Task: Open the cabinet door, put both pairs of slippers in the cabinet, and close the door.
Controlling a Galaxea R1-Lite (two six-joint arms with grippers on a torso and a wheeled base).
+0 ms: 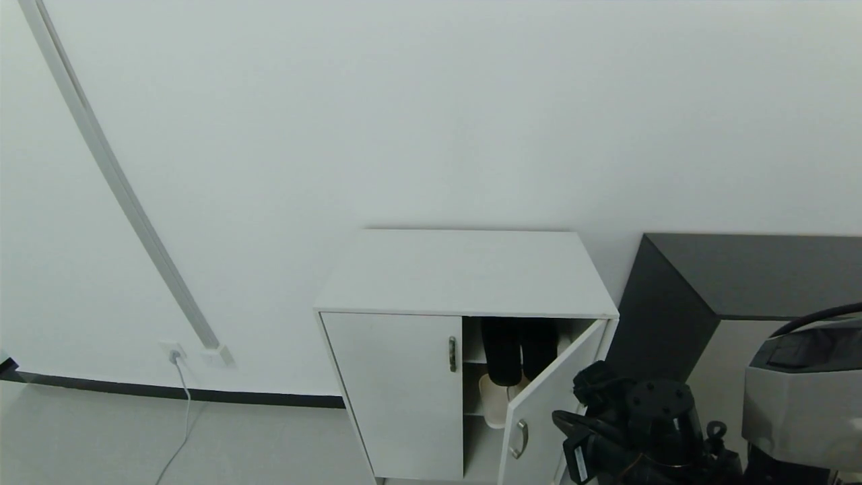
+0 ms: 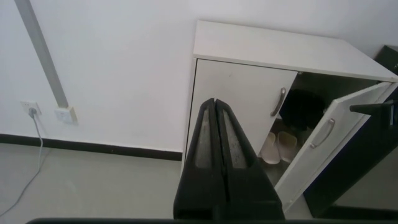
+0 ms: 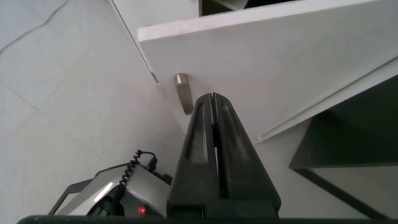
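Slippers: black pair (image 1: 518,350) and pale pair (image 1: 495,404) inside cabinet (image 1: 465,276).
Door (image 1: 545,411): half open, hinged at the cabinet's right edge.
Right hand (image 3: 213,99): fingers together, empty, at the door's outer face beside handle (image 3: 182,93); nearer arm.
Left hand (image 2: 215,102): fingers together, empty, well back.
Next: probably a push on the door.

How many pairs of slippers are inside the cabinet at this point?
2. A black pair on the upper shelf and a cream pair just below it, both seen past the half-open right door; the closed left door could hide more.
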